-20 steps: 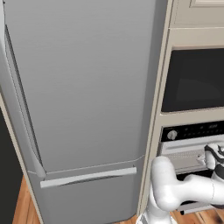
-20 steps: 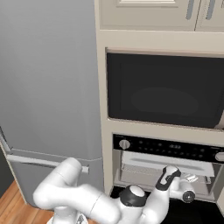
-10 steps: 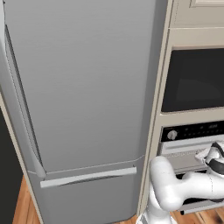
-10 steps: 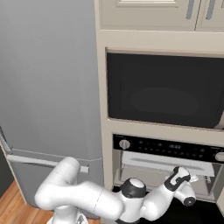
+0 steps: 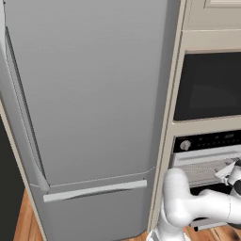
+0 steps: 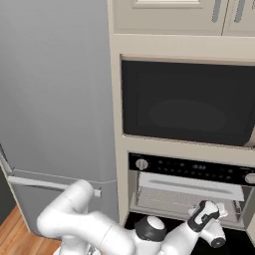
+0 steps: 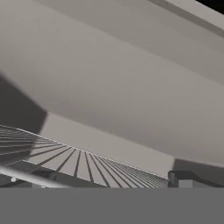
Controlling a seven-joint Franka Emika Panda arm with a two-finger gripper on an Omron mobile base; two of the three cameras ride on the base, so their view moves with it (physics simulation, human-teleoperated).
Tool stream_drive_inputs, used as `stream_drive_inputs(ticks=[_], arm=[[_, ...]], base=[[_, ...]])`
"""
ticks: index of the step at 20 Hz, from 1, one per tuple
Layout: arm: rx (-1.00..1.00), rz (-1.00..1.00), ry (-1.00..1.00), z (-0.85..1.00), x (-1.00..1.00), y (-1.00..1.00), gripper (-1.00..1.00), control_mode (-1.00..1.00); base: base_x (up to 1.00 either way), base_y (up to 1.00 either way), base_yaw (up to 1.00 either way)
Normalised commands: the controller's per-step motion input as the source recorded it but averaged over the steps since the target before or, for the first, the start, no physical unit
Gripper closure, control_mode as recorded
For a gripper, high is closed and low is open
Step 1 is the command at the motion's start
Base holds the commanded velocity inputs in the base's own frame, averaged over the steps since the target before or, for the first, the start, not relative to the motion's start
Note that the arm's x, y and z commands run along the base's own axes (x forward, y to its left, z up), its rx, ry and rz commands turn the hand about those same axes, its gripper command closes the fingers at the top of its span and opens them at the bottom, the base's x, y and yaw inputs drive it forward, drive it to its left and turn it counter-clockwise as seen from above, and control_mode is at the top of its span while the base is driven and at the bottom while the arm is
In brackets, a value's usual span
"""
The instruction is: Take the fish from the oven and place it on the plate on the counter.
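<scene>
Oven (image 6: 189, 191) open, door dropped low at the front, wire rack (image 6: 172, 199) exposed. Same rack (image 7: 78, 159) seen up close in hand view, with bare grey cavity walls behind it. Gripper (image 6: 215, 213) at the mouth of the cavity, right side, just above the rack; also at the right edge of left base view (image 5: 234, 172). Finger state: open, tips too small and blurred in base views, but two dark tips set wide apart at the bottom of hand view. Nothing seen between the fingers.

Fish not located on the visible stretch of rack, probably further in or to one side. Plate and counter out of frame.

Risks from here:
- Blind reach into the cavity, camera aimed up at walls instead of down at the rack, so easy to miss the fish or close on bare wire.
- Fingers or wrist catching the rack bars or the oven frame, given little clearance above the rack.
- Elbow low and near the dropped door, possible knock.
- Slim fish likely to slip from a poor pinch during the carry to the counter.

Fridge (image 5: 89, 108) left of the oven column, black-glass unit (image 6: 187, 99) above it, neither involved.
</scene>
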Motion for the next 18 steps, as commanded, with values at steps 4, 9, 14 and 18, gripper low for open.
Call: stream_drive_inputs(ticks=[4,9,14,18], arm=[[0.22,0.01,-0.03,-1.00,-0.95,-0.02,1.00,-1.00],[0.04,0.02,0.12,-0.53,-0.82,-0.01,1.00,-1.00],[0.00,0.05,0.25,-0.45,-0.81,0.00,1.00,-1.00],[-0.02,0.06,0.33,-0.40,-0.86,0.00,1.00,-1.00]], base=[[0.00,0.00,0.00],[0.00,0.00,0.00],[0.00,0.00,0.00],[0.00,0.00,0.00]])
